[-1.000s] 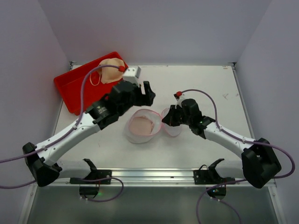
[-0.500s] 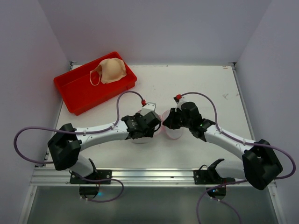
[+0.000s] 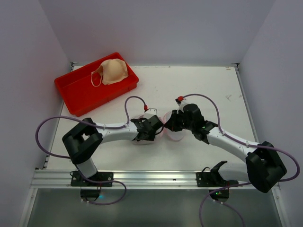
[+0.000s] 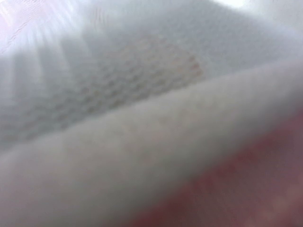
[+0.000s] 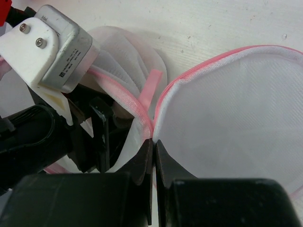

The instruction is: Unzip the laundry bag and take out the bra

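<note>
bag pinched at centre, bra in the tray

your right gripper [image 5: 153,153] is clamped on the pink rim of the bag [image 5: 236,118], mid-frame in the top view, where its two mesh halves meet. your left gripper [image 3: 151,128] sits in the bag's left half; its jaws are partly open, but you cannot tell whether they are moving, as its camera gives only blurred mesh. the bra [image 3: 113,71] lies in the red tray [image 3: 75,92], upper left.

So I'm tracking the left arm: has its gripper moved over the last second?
Yes. The left gripper has come away from the tray toward the near table edge, and is now at the bag.
</note>
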Robot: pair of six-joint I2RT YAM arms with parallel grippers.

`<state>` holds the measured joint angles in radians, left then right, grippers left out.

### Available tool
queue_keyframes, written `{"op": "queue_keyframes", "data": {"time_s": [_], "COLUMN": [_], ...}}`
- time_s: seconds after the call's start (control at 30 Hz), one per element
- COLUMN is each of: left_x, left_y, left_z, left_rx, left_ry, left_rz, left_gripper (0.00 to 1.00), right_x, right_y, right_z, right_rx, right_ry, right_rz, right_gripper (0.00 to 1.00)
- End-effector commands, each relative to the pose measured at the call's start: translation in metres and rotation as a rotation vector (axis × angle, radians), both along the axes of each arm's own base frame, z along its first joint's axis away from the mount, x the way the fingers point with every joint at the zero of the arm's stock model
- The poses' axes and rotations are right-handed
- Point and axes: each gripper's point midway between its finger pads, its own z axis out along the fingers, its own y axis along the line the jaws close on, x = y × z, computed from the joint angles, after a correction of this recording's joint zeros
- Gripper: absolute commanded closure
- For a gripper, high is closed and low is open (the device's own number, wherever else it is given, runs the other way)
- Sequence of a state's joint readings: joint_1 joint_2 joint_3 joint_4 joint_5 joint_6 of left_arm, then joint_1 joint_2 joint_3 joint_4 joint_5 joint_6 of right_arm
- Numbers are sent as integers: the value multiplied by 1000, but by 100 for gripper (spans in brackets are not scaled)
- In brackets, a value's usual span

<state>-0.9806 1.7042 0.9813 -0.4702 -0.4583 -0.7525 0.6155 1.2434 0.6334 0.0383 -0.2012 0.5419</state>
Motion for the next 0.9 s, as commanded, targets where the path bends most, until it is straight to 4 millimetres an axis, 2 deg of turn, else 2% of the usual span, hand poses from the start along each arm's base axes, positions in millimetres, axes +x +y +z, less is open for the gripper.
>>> {"op": "queue_keyframes", "data": {"time_s": [0.0,0.03,0.1,0.13,0.17,0.23,0.27,0.33,0.37,0.43,0.47,0.53,0.6,0.7,0.77,0.8,0.83,0.87], "left_x": [2,2,2,3,7,8,9,8,8,5,1,-9,-15,-8,9,22,42,60], "left_y": [1,1,2,2,2,0,-3,-10,-13,-26,-30,-43,-41,-25,1,17,48,70], "left_z": [-22,-24,-20,-16,-3,13,34,59,88,121,151,185,226,280,301,328,330,331], "left_rx": [-2,0,-3,-10,-33,-69,-120,-188,-252,-359,-423,-539,-626,-691,-655,-645,-568,-485], "left_ry": [12,15,8,-3,-33,-58,-91,-129,-176,-213,-268,-305,-377,-504,-569,-638,-662,-691], "left_rz": [21,20,22,24,28,23,11,-19,-58,-134,-198,-295,-341,-303,-219,-151,-54,39], "left_gripper": [42,59,76,90,97,100,100,100,100,100,100,100,100,100,100,100,100,100], "right_x": [4,4,5,5,6,7,8,10,10,12,12,14,15,14,14,14,13,15], "right_y": [7,7,6,6,4,2,0,-2,-4,-5,-5,-6,-5,-6,-7,-8,-8,-8], "right_z": [13,14,12,12,11,10,8,6,4,4,1,0,-3,-6,-6,-8,-7,-6], "right_rx": [38,38,33,32,24,16,5,-8,-18,-26,-35,-43,-50,-57,-59,-61,-61,-61], "right_ry": [-41,-41,-39,-40,-39,-40,-34,-29,-24,-25,-15,-11,-5,3,4,6,6,3], "right_rz": [12,12,5,2,-9,-21,-28,-45,-53,-66,-68,-72,-73,-74,-77,-80,-80,-83], "right_gripper": [100,100,100,100,100,100,100,100,100,100,100,100,100,100,100,100,100,100]}}
